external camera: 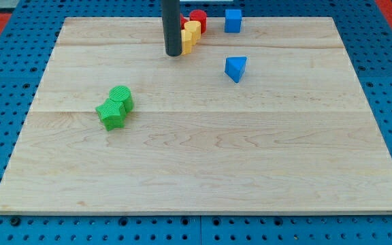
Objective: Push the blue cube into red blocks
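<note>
Standing upright over the far part of the wooden board (203,170), the dark rod (171,24) is being seen with my tip (173,54) resting at board level near the view's top, left of centre. Nothing is being gripped or carried by the rod, which has no jaws to open or close. Touching or nearly touching the rod on its 3 o'clock side, two yellow blocks (190,35) are being observed, their shapes not being clear enough to name. Behind them, at roughly 1 o'clock from my tip, a red cylinder (198,20) is being noted at the board's far edge, and a second red block (183,22) is being partly hidden between the rod and the yellow pieces. The blue cube (233,20) is being found just beside the red cylinder, at its 3 o'clock, a narrow gap being visible between them. A blue triangular block (235,69) is being recorded well apart from my tip, at about 4 o'clock. A green cylinder (122,98) and a green star-shaped block (111,114) are being seen touching each other, at 7 o'clock from my tip, well away.
</note>
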